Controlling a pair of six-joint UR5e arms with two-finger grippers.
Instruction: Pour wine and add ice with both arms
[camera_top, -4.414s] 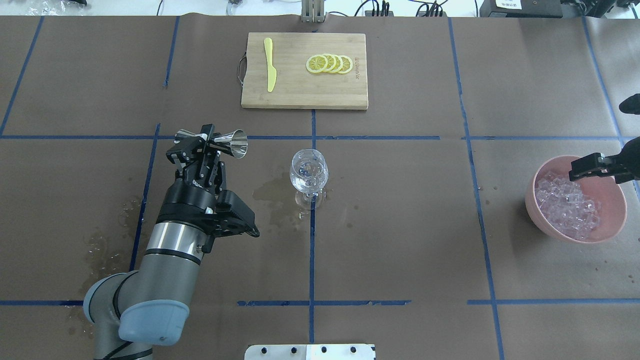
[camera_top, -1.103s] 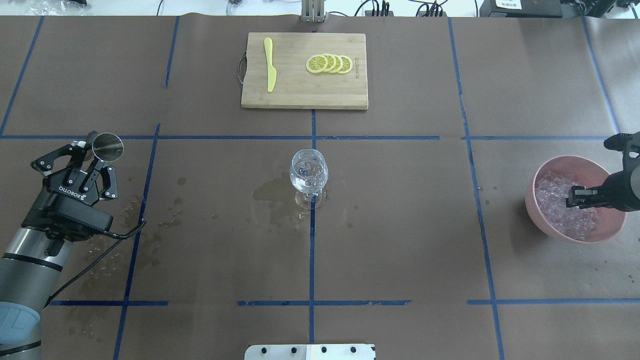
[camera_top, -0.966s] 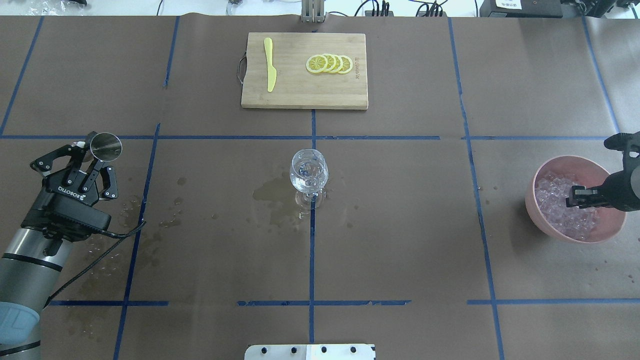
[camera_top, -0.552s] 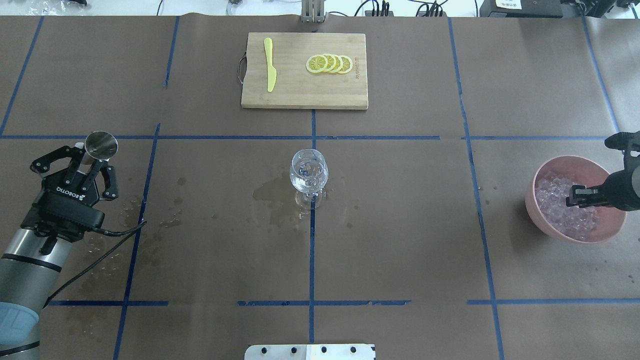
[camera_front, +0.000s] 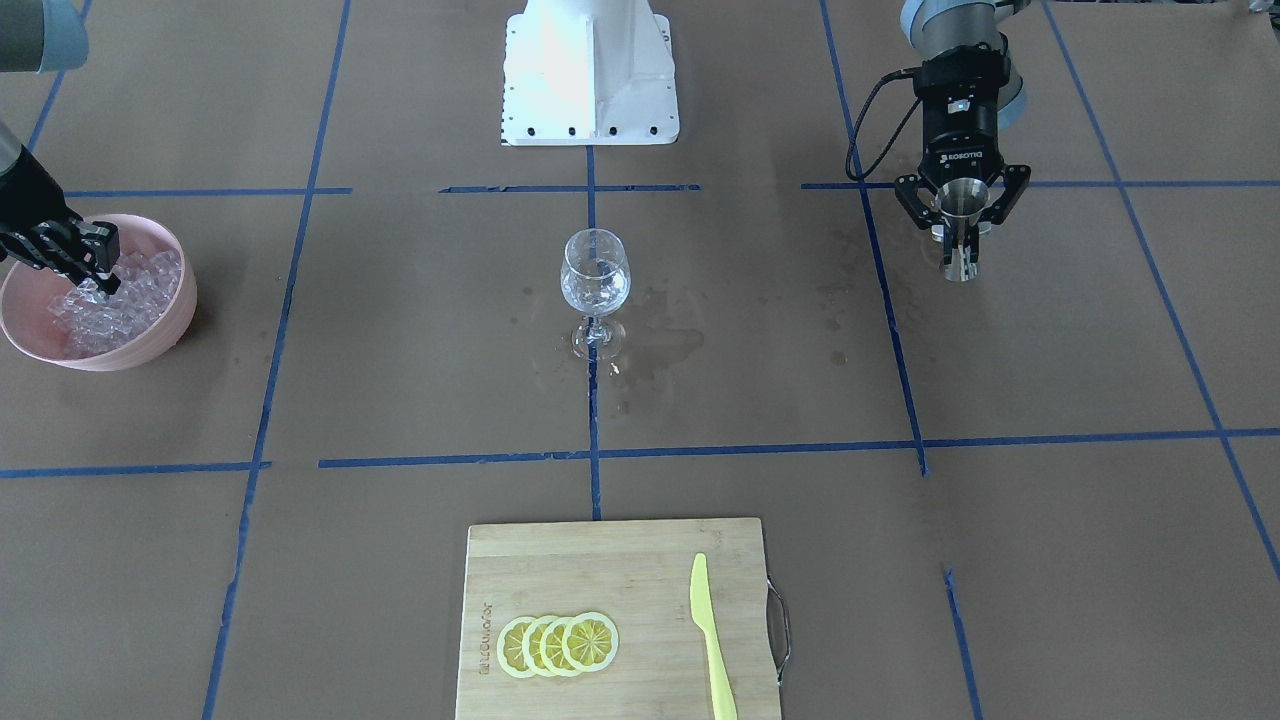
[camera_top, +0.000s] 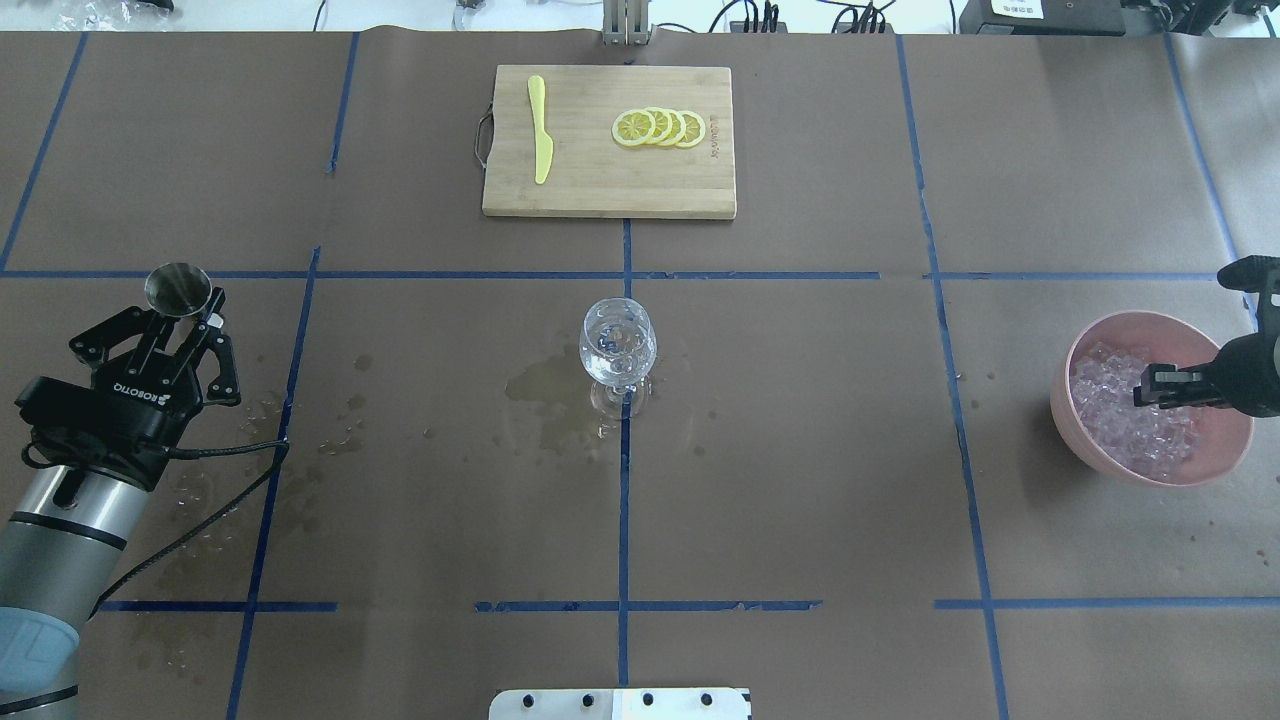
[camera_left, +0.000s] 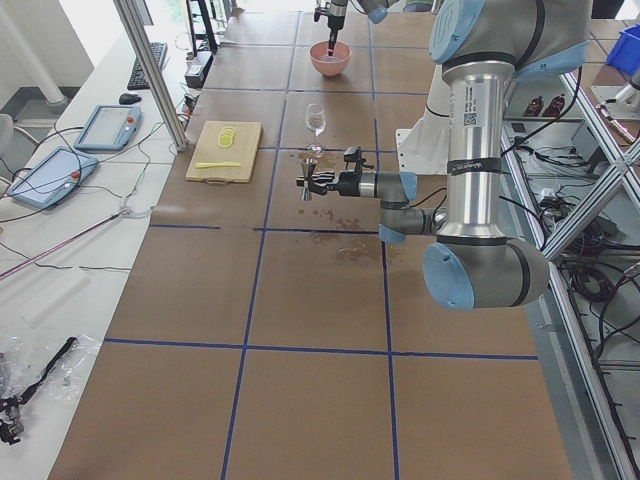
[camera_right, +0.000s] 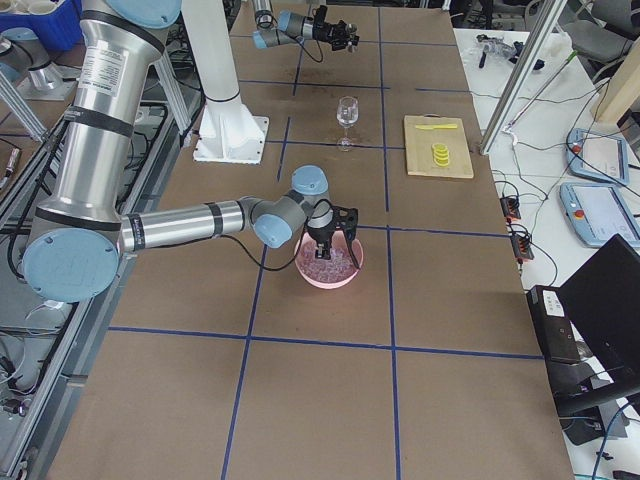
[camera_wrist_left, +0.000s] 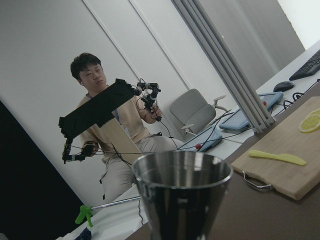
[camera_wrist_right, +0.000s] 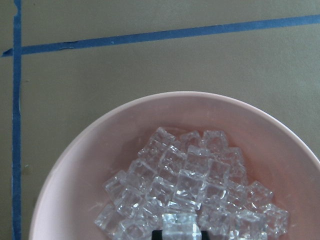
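Note:
My left gripper (camera_top: 182, 322) is shut on a steel jigger (camera_top: 178, 287), which stands upright at the table's far left; its cup shows at the bottom middle of the left wrist view (camera_wrist_left: 182, 195). The clear wine glass (camera_top: 617, 345) stands at the table's middle with clear pieces inside. A pink bowl (camera_top: 1230, 440) at the far right holds a heap of ice (camera_top: 1120, 410). My right gripper (camera_top: 1145, 385) is down in the bowl among the ice, and its jaws are narrow. In the right wrist view one ice cube (camera_wrist_right: 181, 225) sits between the fingertips at the bottom edge.
A wooden cutting board (camera_top: 600, 190) at the far middle carries several lemon slices (camera_top: 658, 128) and a yellow knife (camera_top: 541, 130). Wet patches (camera_top: 545, 395) darken the brown paper left of the glass and near the left arm. The white robot base (camera_front: 590, 70) stands at the near edge.
The left arm carried the jigger from beside the glass to the far left and turned it upright. The right gripper went down into the ice, then rose slightly.

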